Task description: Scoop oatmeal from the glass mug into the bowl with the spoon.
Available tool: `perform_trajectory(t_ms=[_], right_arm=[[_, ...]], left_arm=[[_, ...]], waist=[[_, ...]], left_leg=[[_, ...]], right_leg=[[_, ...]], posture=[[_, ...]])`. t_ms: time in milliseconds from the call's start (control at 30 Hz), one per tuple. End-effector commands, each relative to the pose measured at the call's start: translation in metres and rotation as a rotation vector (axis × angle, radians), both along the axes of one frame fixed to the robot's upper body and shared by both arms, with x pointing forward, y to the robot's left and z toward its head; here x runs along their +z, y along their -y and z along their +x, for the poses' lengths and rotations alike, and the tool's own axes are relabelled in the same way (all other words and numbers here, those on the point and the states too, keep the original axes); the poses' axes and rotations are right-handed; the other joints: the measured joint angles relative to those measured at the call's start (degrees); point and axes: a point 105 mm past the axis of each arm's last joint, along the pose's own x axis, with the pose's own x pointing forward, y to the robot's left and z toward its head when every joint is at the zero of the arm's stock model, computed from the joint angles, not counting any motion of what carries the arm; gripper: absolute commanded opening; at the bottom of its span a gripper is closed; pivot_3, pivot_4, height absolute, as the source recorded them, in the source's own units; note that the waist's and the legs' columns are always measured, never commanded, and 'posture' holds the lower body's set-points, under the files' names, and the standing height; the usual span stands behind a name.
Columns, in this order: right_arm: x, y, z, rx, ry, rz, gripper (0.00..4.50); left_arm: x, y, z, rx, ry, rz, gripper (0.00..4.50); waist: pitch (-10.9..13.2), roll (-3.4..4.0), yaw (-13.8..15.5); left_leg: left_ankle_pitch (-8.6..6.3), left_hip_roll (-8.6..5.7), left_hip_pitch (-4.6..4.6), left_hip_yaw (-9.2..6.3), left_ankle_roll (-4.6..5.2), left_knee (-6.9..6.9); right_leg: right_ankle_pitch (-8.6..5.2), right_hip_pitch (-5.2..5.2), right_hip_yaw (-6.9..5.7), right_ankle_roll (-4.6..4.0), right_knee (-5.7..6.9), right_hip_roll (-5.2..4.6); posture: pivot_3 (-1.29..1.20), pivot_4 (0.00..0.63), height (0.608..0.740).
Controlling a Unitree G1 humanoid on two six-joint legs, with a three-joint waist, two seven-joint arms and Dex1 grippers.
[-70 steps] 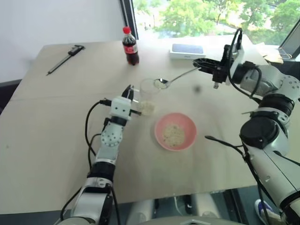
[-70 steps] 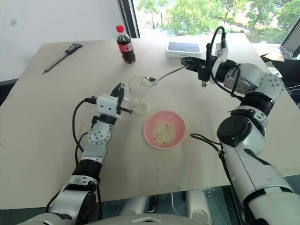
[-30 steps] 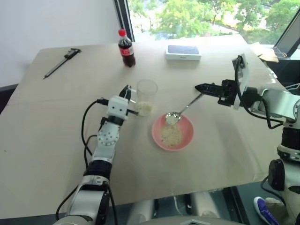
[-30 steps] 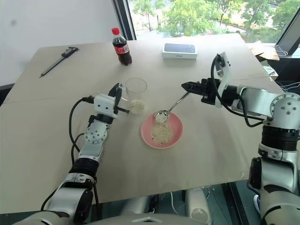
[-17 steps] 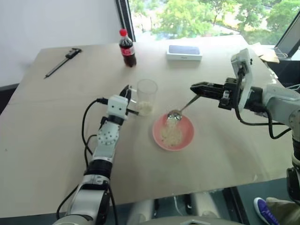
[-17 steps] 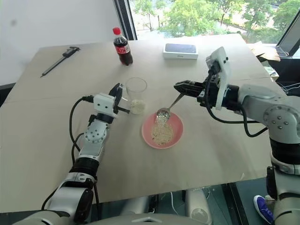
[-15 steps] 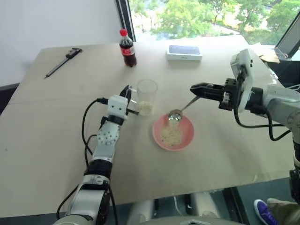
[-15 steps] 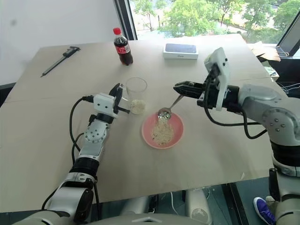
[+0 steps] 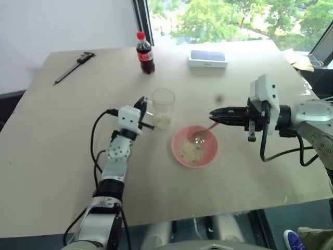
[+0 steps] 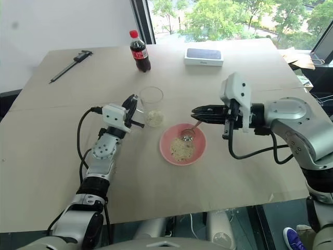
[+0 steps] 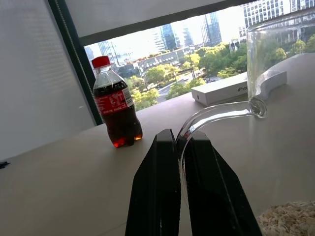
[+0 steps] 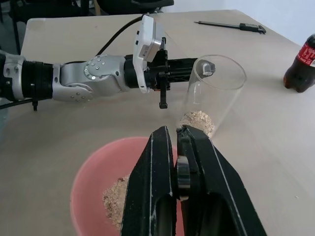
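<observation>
The glass mug [image 9: 163, 105] stands upright on the table with a little oatmeal [image 9: 162, 120] at its bottom. My left gripper [image 9: 141, 104] is shut on the mug's clear handle [image 11: 216, 115]. Right of the mug sits the pink bowl [image 9: 210, 155] holding a heap of oatmeal [image 9: 191, 152]. My right gripper [image 9: 212, 112] points left over the bowl's far right rim and is shut on the handle of the spoon [image 9: 200, 136]. The spoon slants down, its oval end low inside the bowl. In the right wrist view the handle [image 12: 183, 172] sits between the closed fingers.
A cola bottle [image 9: 145, 52] with a red cap and a white box [image 9: 208, 58] stand at the table's far side. A dark caliper [image 9: 73, 67] lies at the far left. The table's near edge [image 9: 208, 211] runs below the bowl.
My right wrist rolled, the spoon tipped and its oatmeal fell into the bowl. The right gripper moved from the mug to the bowl and the spoon's end sank into the bowl. Left gripper and mug stayed put.
</observation>
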Motion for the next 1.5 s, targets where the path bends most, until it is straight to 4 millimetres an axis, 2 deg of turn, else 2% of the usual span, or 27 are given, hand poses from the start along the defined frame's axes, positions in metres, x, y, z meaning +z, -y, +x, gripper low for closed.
perform_trajectory(t_ms=[33,200,300,400,467,567,700,800,933,1033,1133,1200,1367,1500], right_arm=[[0.023,0.010,0.017,-0.107,-0.177,0.158,0.00],[0.054,0.014,0.046,-0.184,-0.419,0.416,0.00],[0.086,0.001,0.061,-0.180,-0.496,0.569,0.00],[0.100,-0.021,0.069,-0.166,-0.561,0.615,0.00],[0.097,-0.031,0.074,-0.194,-0.574,0.594,0.00],[0.081,-0.042,0.084,-0.261,-0.594,0.516,0.00],[0.056,-0.046,0.094,-0.363,-0.548,0.373,0.00],[0.053,-0.048,0.099,-0.373,-0.561,0.370,0.00],[0.051,-0.053,0.104,-0.397,-0.484,0.324,0.00],[0.056,-0.063,0.099,-0.342,-0.453,0.331,1.03],[0.063,-0.063,0.100,-0.338,-0.388,0.364,2.51],[0.069,-0.060,0.102,-0.347,-0.350,0.402,3.33],[0.075,-0.054,0.107,-0.375,-0.289,0.465,3.33],[0.075,-0.049,0.110,-0.391,-0.279,0.482,3.40]], left_arm=[[-0.012,-0.002,-0.002,-0.002,-0.049,0.031,0.08],[-0.012,0.006,-0.006,-0.055,-0.057,0.007,0.08],[-0.012,0.009,-0.007,-0.076,-0.066,-0.005,0.08],[-0.014,0.012,-0.009,-0.088,-0.072,-0.009,0.08],[-0.014,0.014,-0.010,-0.095,-0.074,-0.012,0.08],[-0.013,0.018,-0.010,-0.099,-0.072,-0.018,0.08],[-0.013,0.019,-0.010,-0.093,-0.071,-0.033,0.08],[-0.014,0.021,-0.010,-0.095,-0.073,-0.036,0.08],[-0.016,0.023,-0.011,-0.101,-0.079,-0.036,0.08],[-0.016,0.023,-0.011,-0.099,-0.080,-0.038,0.00],[-0.016,0.023,-0.011,-0.098,-0.080,-0.041,0.00],[-0.016,0.023,-0.012,-0.098,-0.082,-0.049,0.00],[-0.016,0.021,-0.012,-0.093,-0.082,-0.059,0.00],[-0.014,0.021,-0.012,-0.096,-0.078,-0.061,1.36]], waist=[[0.0,0.00,0.1],[0.0,-0.01,0.1],[0.0,0.03,0.0],[0.0,0.04,0.0],[0.0,0.04,0.2],[0.0,0.00,0.3],[-0.1,0.01,0.2],[-0.1,0.01,0.0],[-0.1,0.02,0.1],[-0.1,0.02,0.1],[-0.1,0.02,0.0],[-0.1,0.02,0.0],[-0.1,0.02,0.0],[-0.1,0.02,-0.1]], left_leg=[[0.00,0.00,0.01,-0.01,0.00,0.00],[0.00,-0.04,-0.05,-0.09,0.00,-0.01],[0.01,-0.01,-0.07,-0.06,-0.03,-0.05],[0.02,0.00,-0.16,-0.06,-0.04,-0.08],[0.02,-0.01,-0.18,-0.05,-0.04,-0.08],[0.01,-0.10,-0.29,-0.13,-0.02,-0.03],[0.01,-0.13,-0.29,-0.08,-0.01,-0.02],[0.01,-0.10,-0.27,-0.09,0.00,-0.02],[0.00,-0.09,-0.23,-0.09,0.01,-0.02],[0.01,-0.11,-0.23,-0.09,0.00,-0.01],[0.02,-0.10,-0.24,-0.10,-0.02,-0.02],[0.02,-0.11,-0.24,-0.11,-0.02,-0.01],[0.03,-0.11,-0.22,-0.12,-0.03,-0.02],[0.03,-0.11,-0.23,-0.11,-0.04,-0.02]], right_leg=[[0.00,0.00,0.00,-0.01,0.02,-0.02],[0.00,0.00,-0.05,-0.01,-0.02,-0.13],[0.00,-0.08,0.01,-0.02,0.00,-0.27],[0.00,-0.20,0.00,-0.03,0.02,-0.26],[0.00,-0.20,0.00,-0.02,-0.01,-0.21],[0.00,-0.18,-0.12,-0.02,-0.04,-0.19],[0.00,-0.21,-0.11,-0.01,-0.02,-0.19],[0.00,-0.20,-0.13,-0.01,-0.01,-0.14],[0.00,-0.19,-0.13,-0.02,0.02,-0.10],[0.00,-0.18,-0.13,-0.01,0.03,-0.10],[0.00,-0.20,-0.13,-0.01,0.01,-0.09],[0.00,-0.19,-0.14,-0.01,0.00,-0.09],[0.00,-0.19,-0.14,-0.02,0.02,-0.08],[0.00,-0.21,-0.12,-0.02,0.01,-0.08]], posture=[[0.00,0.150,0.740],[0.00,0.150,0.740],[0.00,0.150,0.740],[0.00,0.150,0.740],[0.00,0.150,0.740],[0.00,0.150,0.740],[0.00,0.150,0.740],[0.00,0.150,0.740],[0.00,0.150,0.740],[0.00,0.150,0.740],[0.00,0.150,0.740],[0.00,0.150,0.740],[0.00,0.150,0.740],[0.00,0.150,0.740]])
